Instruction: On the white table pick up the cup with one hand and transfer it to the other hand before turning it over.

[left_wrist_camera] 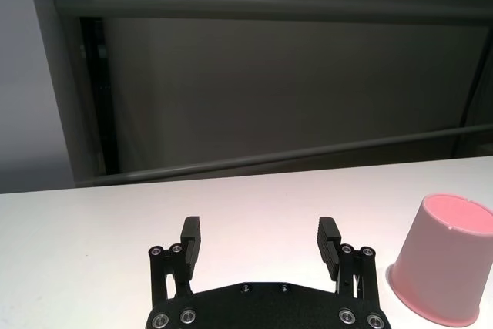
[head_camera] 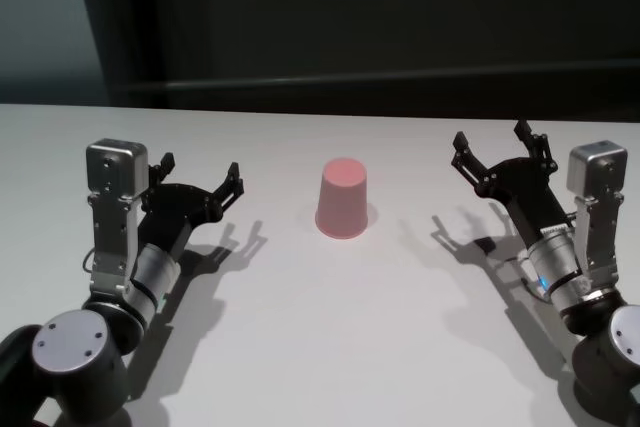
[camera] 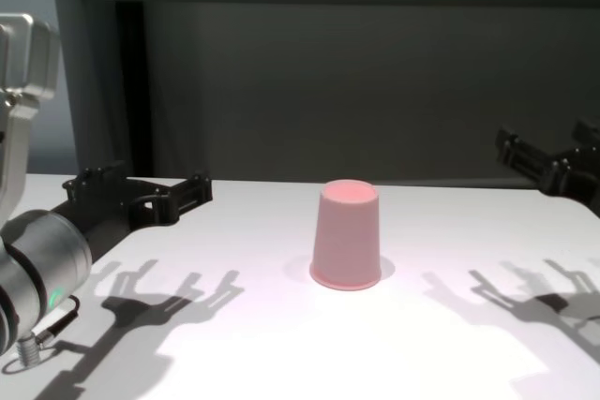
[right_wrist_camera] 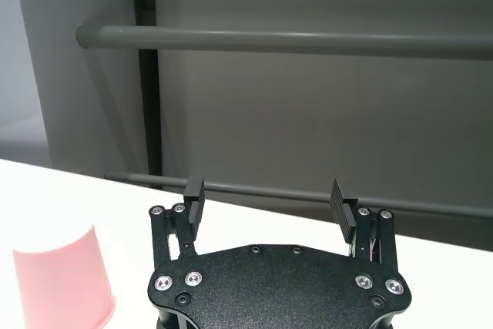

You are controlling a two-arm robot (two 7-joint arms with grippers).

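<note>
Smooth pink plastic cup (head_camera: 343, 199) upside down, wide rim on wide plain white desk (head_camera: 300, 347), centre of head frame. Left tool (head_camera: 200, 180), mid-left, fingers apart, empty. Right tool (head_camera: 492, 155), upper right, fingers apart, empty. Both well clear of cup.

Risk: tapered slick wall could slide out of a squeeze; a sideways nudge could tip it.

Chest and head views both catch green light on left wrist; head view alone catches blue light on right wrist.
</note>
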